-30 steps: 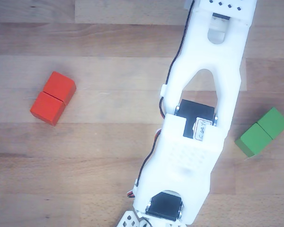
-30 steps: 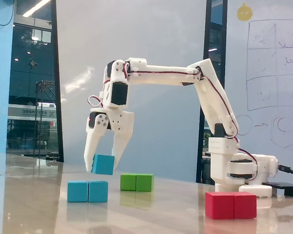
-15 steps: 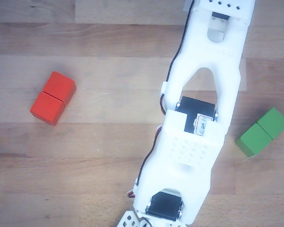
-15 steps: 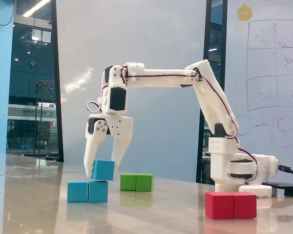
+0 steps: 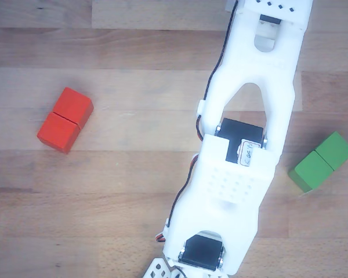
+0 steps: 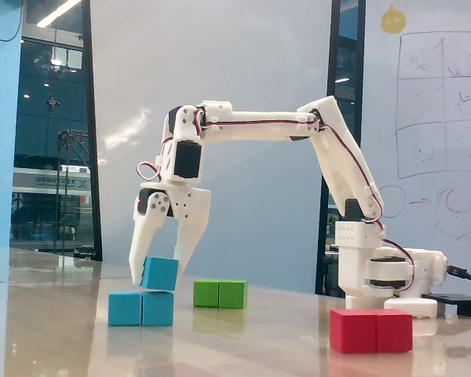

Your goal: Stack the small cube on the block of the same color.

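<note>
Hand (image 6: 156, 275) fingers are still closed around the small cube (image 6: 159, 273), now set on the blue block (image 6: 140, 308); stacking appears almost done

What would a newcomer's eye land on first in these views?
In the fixed view, the white gripper straddles a small bright-blue cube sitting on the oblong bright-blue block at lower left. The other view is dominated by the white arm, between red and green oblong blocks.
</note>
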Robot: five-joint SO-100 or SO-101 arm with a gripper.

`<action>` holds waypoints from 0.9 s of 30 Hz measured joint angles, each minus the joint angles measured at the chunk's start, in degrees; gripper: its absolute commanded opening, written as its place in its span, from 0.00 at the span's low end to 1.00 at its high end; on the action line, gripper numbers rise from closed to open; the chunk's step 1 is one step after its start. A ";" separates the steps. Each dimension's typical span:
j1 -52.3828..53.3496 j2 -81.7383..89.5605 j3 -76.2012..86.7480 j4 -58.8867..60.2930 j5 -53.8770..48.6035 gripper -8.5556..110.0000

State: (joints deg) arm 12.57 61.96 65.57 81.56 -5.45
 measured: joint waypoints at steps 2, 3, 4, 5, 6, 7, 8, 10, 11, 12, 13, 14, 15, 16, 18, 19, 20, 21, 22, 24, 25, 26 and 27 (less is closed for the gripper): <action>0.00 0.00 0.00 -0.09 0.00 0.15; 0.00 0.00 0.00 -0.09 0.00 0.15; 0.00 -0.18 0.00 -0.09 0.00 0.15; 0.00 -0.35 0.00 -0.09 0.00 0.15; 0.00 -0.70 0.00 -0.09 0.00 0.15; 0.00 -1.05 0.00 -0.09 0.00 0.15; 0.00 -1.23 -0.09 -0.09 0.00 0.15; 0.00 -1.32 -0.53 -0.09 0.00 0.15; 0.00 -1.32 -0.62 -0.09 0.00 0.15; 0.00 -1.32 -0.62 -0.09 0.00 0.15; 0.00 -1.32 -0.62 -0.09 0.00 0.15; 0.00 -1.32 -0.62 -0.09 0.00 0.15; 0.00 -1.32 -0.62 -0.09 0.00 0.16; 0.00 -1.32 -0.62 -0.09 0.00 0.16; 0.00 -1.32 -0.62 -0.09 0.00 0.18; 0.00 -1.32 -0.62 -0.09 0.00 0.20; 0.00 -1.32 -0.62 -0.09 0.00 0.21; 0.00 -1.32 -0.62 -0.09 0.00 0.23; 0.00 -1.32 -0.62 -0.09 0.00 0.25; 0.00 -1.32 -0.62 -0.09 0.00 0.30; 0.00 -1.32 -0.62 -0.09 0.00 0.32; 0.00 -1.32 -0.62 -0.09 0.00 0.34; 0.00 -1.32 -0.62 -0.09 0.00 0.36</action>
State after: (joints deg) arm 12.57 60.64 64.95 81.47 -5.45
